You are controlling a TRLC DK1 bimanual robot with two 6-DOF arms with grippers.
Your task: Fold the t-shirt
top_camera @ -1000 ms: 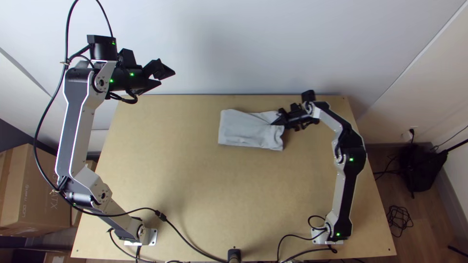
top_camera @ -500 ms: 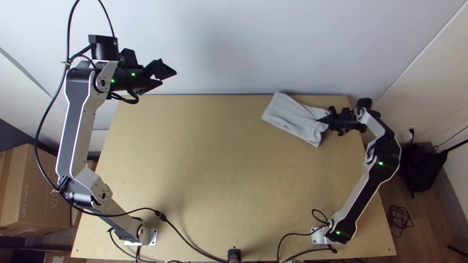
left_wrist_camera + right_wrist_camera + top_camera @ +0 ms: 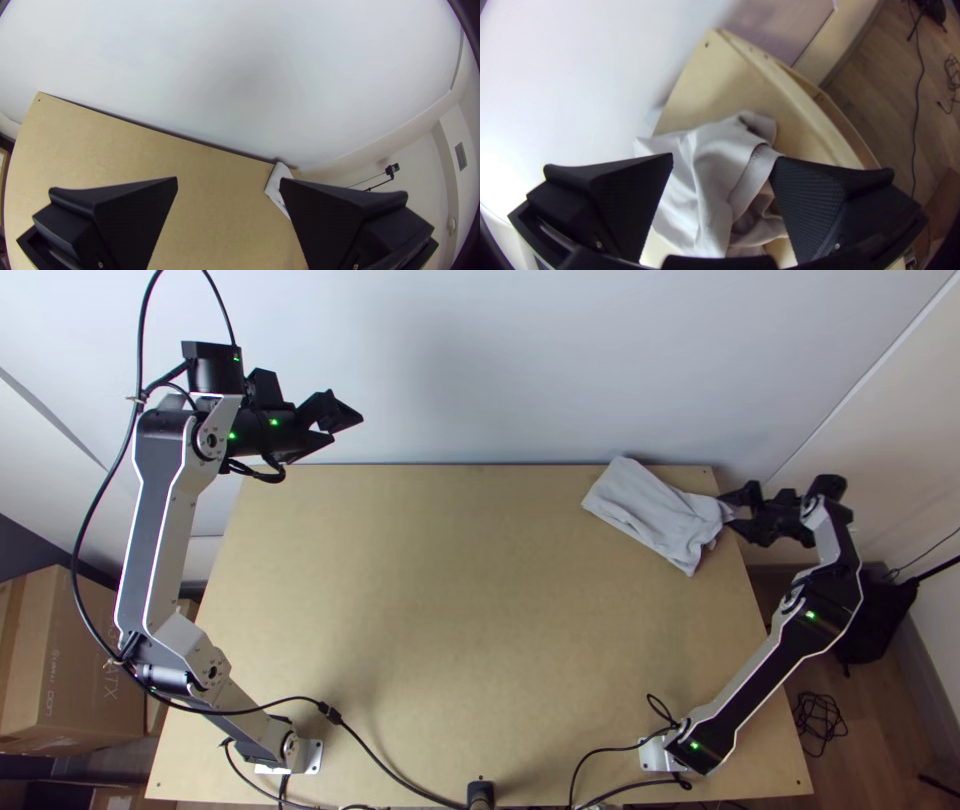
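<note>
Lying slantwise near the tabletop's (image 3: pixel 430 620) far right corner, the pale grey t-shirt (image 3: pixel 645 510) is forming a compact, layered oblong; one end is meeting the far edge, the other is pointing toward the right edge; number of folds: cannot tell. Right gripper (image 3: pixel 735 512) is hovering at the right edge, near that corner, its fingers standing wide apart; the t-shirt's rumpled end is showing between them in the right wrist view, a hem band (image 3: pixel 750 182) running across the creases; whether either finger is touching the cloth: cannot tell. Left gripper (image 3: pixel 347 432) is hanging past the far edge, toward the far left corner, well apart from the t-shirt; its fingers are also standing wide, holding nothing. A black cable (image 3: pixel 375 757) is running down to the near edge; a cardboard box (image 3: pixel 85 670) is sitting beyond the left edge.
</note>
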